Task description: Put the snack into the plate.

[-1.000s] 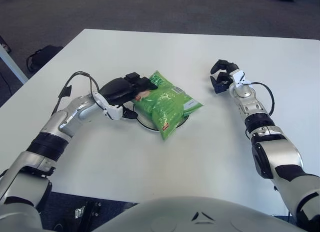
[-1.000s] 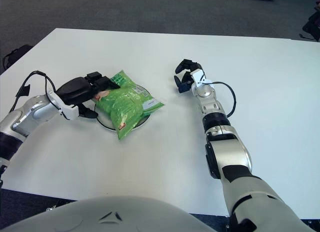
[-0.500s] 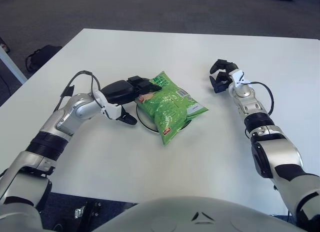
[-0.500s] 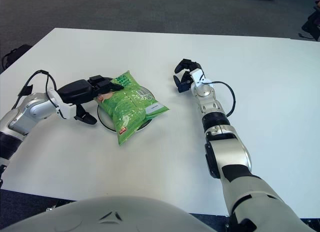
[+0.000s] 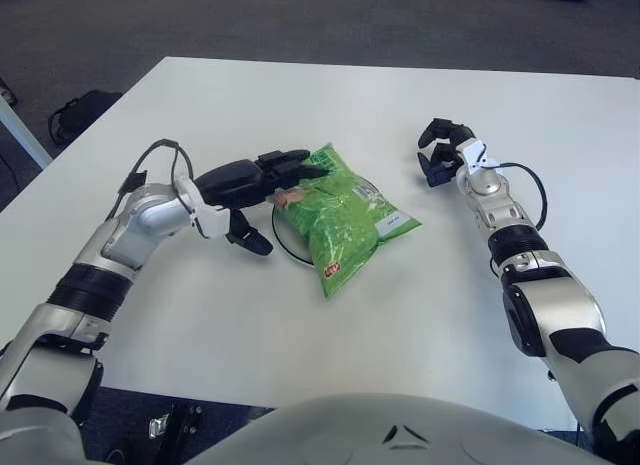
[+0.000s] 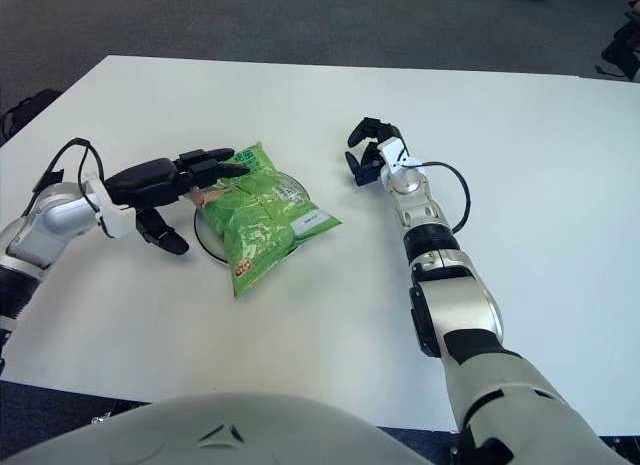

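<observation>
One snack bag (image 5: 348,214) covers plate (image 5: 283,235); left hand (image 5: 262,177) alongside.

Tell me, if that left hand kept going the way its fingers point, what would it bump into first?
Probably the green snack bag on the plate: the left hand has its fingers already at the bag's upper edge, pointing across it.

I count one green snack bag (image 5: 348,213), one plate (image 5: 285,235) under it, and one white table (image 5: 330,325) carrying both. Two robot hands are in view: the left hand (image 5: 262,178) at the bag's ten o'clock, the right hand (image 5: 440,151) out toward its two o'clock.
</observation>
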